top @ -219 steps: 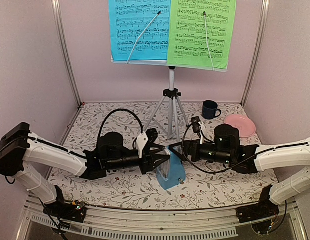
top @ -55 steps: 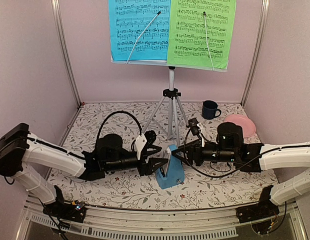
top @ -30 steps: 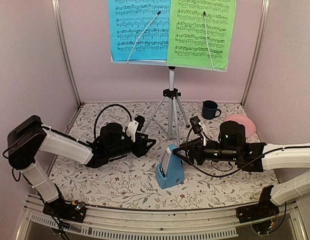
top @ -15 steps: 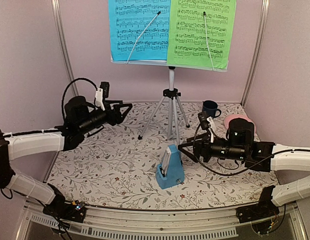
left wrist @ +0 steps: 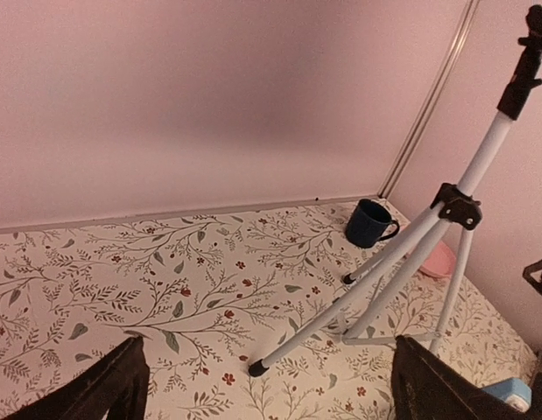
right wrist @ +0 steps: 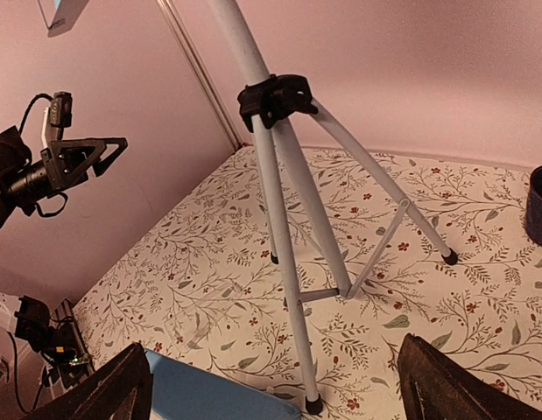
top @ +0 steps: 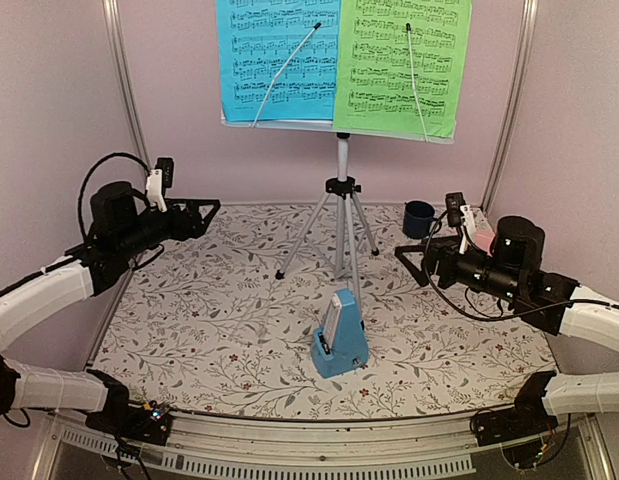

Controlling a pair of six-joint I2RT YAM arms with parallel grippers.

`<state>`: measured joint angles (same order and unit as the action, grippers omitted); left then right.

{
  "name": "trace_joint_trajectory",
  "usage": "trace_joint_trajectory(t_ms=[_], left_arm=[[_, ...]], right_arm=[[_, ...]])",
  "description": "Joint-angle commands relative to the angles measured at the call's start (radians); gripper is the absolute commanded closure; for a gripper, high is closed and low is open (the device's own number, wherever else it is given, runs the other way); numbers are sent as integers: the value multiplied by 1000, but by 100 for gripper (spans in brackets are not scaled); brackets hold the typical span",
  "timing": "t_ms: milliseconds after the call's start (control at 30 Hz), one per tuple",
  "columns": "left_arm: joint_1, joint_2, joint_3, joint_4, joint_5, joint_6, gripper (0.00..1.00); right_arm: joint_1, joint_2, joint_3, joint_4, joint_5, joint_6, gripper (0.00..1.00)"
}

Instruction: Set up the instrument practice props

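Observation:
The music stand [top: 341,128] stands at the back on its silver tripod [top: 341,220], holding a blue sheet [top: 277,60] and a green sheet [top: 401,65] under wire clips. The small blue metronome [top: 339,338] stands upright and alone on the floral table in front of the tripod. My left gripper [top: 209,210] hovers open and empty at the far left, well away from it. My right gripper [top: 411,265] hovers open and empty at the right. In the wrist views the tripod [left wrist: 402,254] [right wrist: 284,184] stands at the right of the left one and in the middle of the right one, and the metronome [right wrist: 209,395] shows as a blue edge at the bottom.
A dark blue mug [top: 419,216] [left wrist: 369,223] stands at the back right beside the tripod. A pink plate [left wrist: 441,260] lies beyond it, mostly hidden behind my right arm in the top view. Pink walls and metal posts close the table in.
Both grippers have let go of the metronome and opened wide. The left arm has lifted back to the far left and the right arm has drawn back to the right. The metronome stays put.

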<state>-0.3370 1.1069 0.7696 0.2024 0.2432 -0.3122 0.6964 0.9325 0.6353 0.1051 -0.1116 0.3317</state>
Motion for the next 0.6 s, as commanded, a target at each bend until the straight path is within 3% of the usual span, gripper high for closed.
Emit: trace_joint_trajectory(t_ms=[0,300,567], left_arm=[[42,-16,-3,-118,-3,-5,1],[65,60,-76,-178,-58,-70,1],[65,149,-146,-195,-92,-151,1]], right_arm=[[-76,-44,-16,-26,-29,0,1],[-258,-4,-175,69,-31,126,1],[-296,71,-260,132,64,225,1]])
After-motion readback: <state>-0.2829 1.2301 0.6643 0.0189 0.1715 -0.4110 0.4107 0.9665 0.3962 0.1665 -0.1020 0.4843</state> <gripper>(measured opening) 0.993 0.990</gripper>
